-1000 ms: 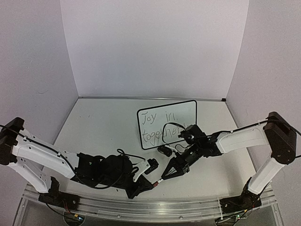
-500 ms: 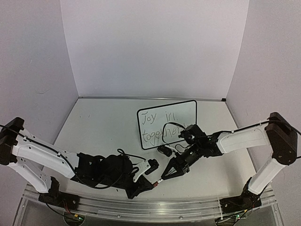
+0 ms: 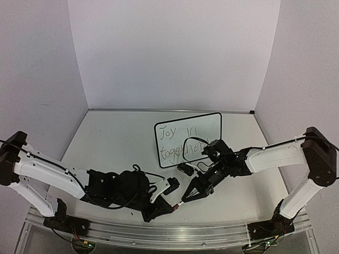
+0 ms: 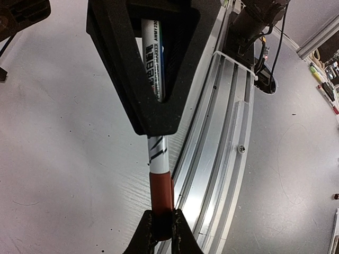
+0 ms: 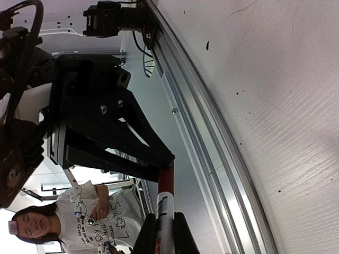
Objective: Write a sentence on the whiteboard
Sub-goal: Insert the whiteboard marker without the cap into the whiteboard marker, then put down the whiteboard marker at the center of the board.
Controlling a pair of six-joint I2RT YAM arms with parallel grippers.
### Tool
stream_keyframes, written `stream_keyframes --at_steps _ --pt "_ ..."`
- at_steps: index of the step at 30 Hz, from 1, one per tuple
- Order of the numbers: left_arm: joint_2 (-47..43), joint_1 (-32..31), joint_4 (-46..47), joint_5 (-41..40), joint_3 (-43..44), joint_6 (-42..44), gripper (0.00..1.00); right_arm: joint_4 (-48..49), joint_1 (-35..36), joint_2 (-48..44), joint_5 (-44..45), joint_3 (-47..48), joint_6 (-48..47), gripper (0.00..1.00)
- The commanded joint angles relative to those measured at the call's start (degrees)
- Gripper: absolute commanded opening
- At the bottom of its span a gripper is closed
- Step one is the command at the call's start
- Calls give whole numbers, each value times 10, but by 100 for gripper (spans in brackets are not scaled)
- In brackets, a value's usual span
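The whiteboard point(image 3: 188, 138) stands tilted at mid table, with the sentence point(image 3: 179, 142) on it in two dark handwritten lines. In front of it both grippers meet on one marker point(image 3: 182, 201). My left gripper point(image 4: 161, 228) is shut on the marker's red cap point(image 4: 160, 189). My right gripper point(image 5: 163, 228) is shut on the white barrel point(image 5: 163, 207), just behind the cap point(image 5: 166, 180). In the top view the left gripper point(image 3: 170, 208) comes in from the left and the right gripper point(image 3: 188, 196) from the right, tip to tip above the table's front.
An aluminium rail point(image 3: 201, 233) runs along the near edge, right beneath the marker point(image 4: 228, 143). A small black piece point(image 3: 185, 169) lies at the whiteboard's lower edge, next to the right wrist. White walls close off the back and sides.
Almost nothing: the left wrist has shifted very slightly to the right. Both grips on the marker stay as they were.
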Motion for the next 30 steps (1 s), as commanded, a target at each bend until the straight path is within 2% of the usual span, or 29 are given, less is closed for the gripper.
stream_keyframes --at_steps 1,6,9,11,14,18,20,24,30 --pt "-10 22 222 -3 82 10 0 63 42 -22 -23 17 -1 0" --pt "-12 27 220 3 80 7 0 64 44 -27 -17 13 0 0" --pt "-20 29 182 -6 78 10 0 60 42 -32 14 10 1 0" --pt "-35 35 150 -20 65 5 11 57 36 -37 48 6 2 0" --pt "-73 54 95 -63 29 -18 44 20 2 -47 113 -6 -8 0" --pt "-128 84 3 -110 -10 -50 75 4 -89 -70 183 -50 9 0" --pt "-153 106 -55 -123 -11 -65 81 -11 -132 -80 207 -66 11 0" --pt "-201 144 -137 -163 -21 -88 87 -42 -197 -100 257 -81 4 1" --pt "-224 260 -221 -128 -15 -107 89 -86 -297 -105 335 -98 -1 2"
